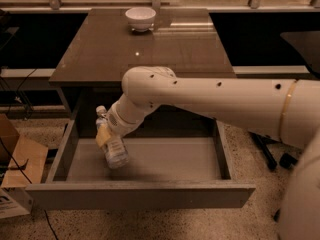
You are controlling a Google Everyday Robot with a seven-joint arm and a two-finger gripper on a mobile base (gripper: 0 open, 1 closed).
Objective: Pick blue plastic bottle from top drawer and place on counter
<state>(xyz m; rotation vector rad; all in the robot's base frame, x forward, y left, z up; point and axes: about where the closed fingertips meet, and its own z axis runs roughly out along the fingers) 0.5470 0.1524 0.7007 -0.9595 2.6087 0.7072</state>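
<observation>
The white gripper (pixel 111 134) squeezed the small clear plastic bottle (pixel 116 153) above the wide grey drawer (pixel 150 195); it needed a straight, tight lift.

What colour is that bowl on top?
The bowl is white, camera view; the gripper holds the bottle over the drawer.

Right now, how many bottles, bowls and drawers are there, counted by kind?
Drawer: 1, open
Bottle: 1, in the claw above the drawer floor
Bowl: 1, on the counter
Total: 3
</observation>
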